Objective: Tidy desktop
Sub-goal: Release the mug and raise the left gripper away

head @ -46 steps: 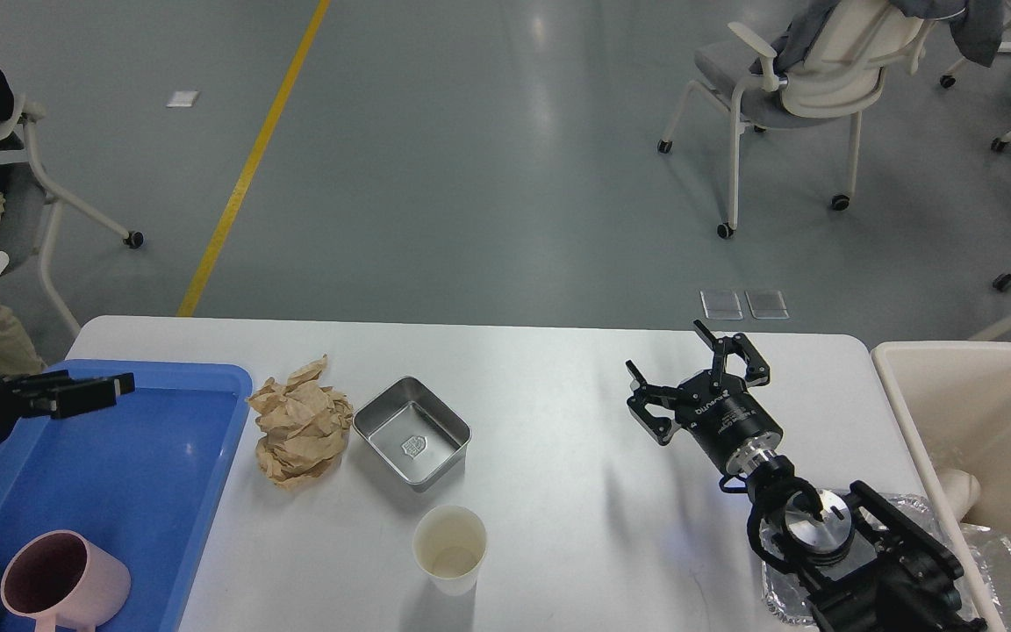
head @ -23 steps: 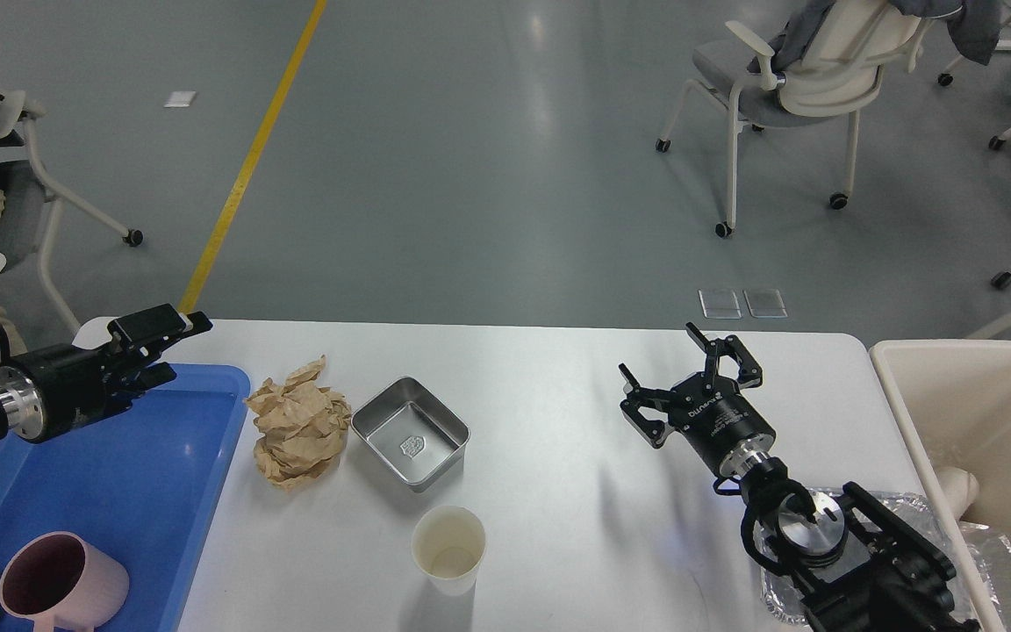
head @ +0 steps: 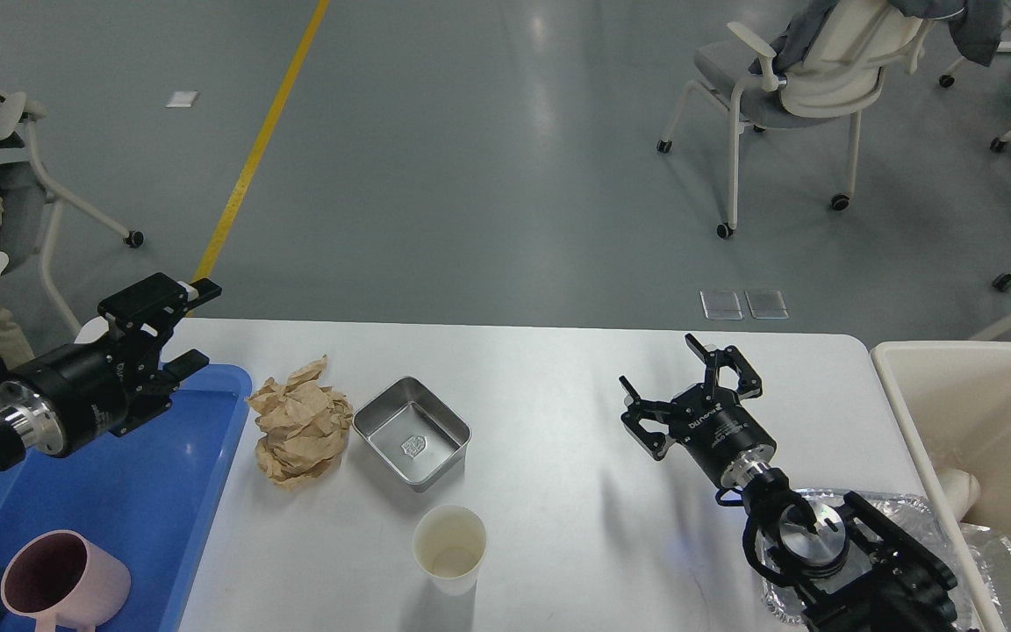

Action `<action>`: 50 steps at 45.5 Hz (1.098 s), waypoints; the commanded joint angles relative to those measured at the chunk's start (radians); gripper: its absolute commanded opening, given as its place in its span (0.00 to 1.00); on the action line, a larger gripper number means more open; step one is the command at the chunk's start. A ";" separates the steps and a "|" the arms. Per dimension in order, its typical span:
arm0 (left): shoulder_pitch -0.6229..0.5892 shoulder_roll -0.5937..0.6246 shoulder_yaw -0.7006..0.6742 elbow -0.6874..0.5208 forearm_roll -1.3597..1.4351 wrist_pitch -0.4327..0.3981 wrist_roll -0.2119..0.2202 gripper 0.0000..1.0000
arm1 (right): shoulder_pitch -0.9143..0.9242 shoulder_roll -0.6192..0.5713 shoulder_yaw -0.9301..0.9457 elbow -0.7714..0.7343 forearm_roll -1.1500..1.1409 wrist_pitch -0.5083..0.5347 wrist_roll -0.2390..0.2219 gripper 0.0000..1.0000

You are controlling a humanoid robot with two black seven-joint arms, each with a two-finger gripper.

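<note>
The white desktop [head: 558, 491] fills the lower half of the head view. On it lie a crumpled brown paper ball [head: 299, 421], a square metal dish [head: 412, 432] and a white paper cup [head: 448, 549]. My left gripper [head: 185, 325] is open and empty, above the far corner of the blue tray [head: 137, 491], left of the paper ball. My right gripper [head: 677, 386] is open and empty above the right part of the desktop, well right of the dish.
A pink mug [head: 62, 584] stands in the blue tray's near end. A beige bin [head: 988, 421] stands at the desktop's right edge. Crinkled foil [head: 988, 544] lies under my right arm. Chairs stand on the floor beyond the table.
My left arm has swung in from the left edge, up and right over the tray's far corner, and its fingers have spread. My right gripper has drifted slightly left.
</note>
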 commanded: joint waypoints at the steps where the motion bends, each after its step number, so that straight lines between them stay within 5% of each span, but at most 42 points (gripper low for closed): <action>1: 0.021 0.051 0.000 -0.007 -0.063 0.064 -0.002 0.97 | 0.000 -0.001 0.000 -0.002 -0.001 0.000 0.000 1.00; 14: 0.109 0.131 0.000 -0.015 -0.193 0.136 -0.010 0.97 | 0.000 0.000 0.000 -0.004 -0.003 -0.001 -0.002 1.00; 32: 0.205 0.241 0.007 -0.035 -0.258 0.116 -0.070 0.97 | 0.001 0.003 -0.028 -0.004 -0.006 -0.003 -0.002 1.00; 50: 0.202 0.229 0.000 0.022 -0.319 0.070 -0.053 0.97 | 0.001 0.015 -0.040 -0.004 -0.007 -0.006 0.000 1.00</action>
